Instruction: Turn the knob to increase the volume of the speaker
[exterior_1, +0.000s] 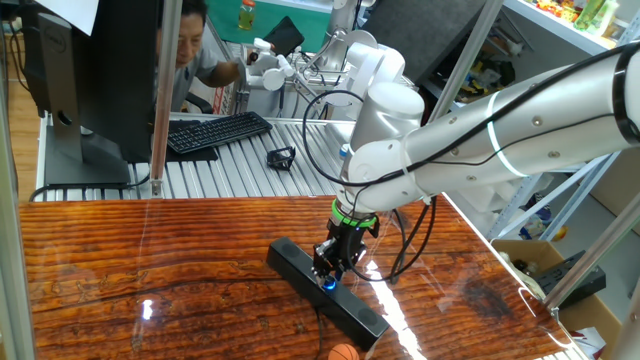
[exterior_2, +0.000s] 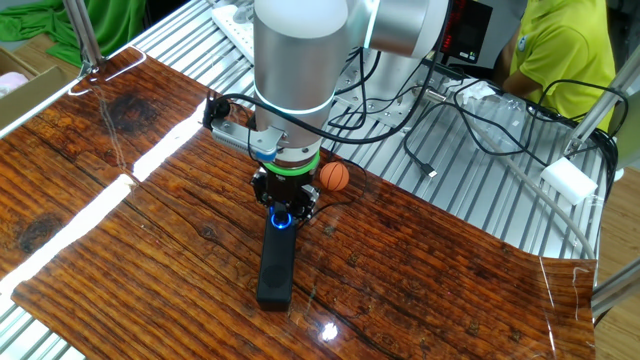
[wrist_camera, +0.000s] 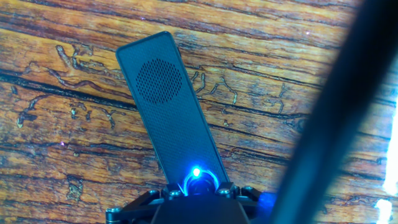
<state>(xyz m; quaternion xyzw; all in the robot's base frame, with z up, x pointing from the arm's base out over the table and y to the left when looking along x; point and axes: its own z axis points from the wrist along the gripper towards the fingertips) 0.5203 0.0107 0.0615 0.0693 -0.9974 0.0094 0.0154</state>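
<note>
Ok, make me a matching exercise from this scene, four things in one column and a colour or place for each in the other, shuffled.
Things:
1. knob
2. speaker
3. small ball
4. keyboard

Descriptions:
A. orange, on the wooden table near the speaker
B. long black bar lying flat on the wood
C. ringed in blue light, at the gripper fingertips
D. on the metal surface beyond the wooden table

Pairs: 1-C, 2-B, 3-A, 4-D
</note>
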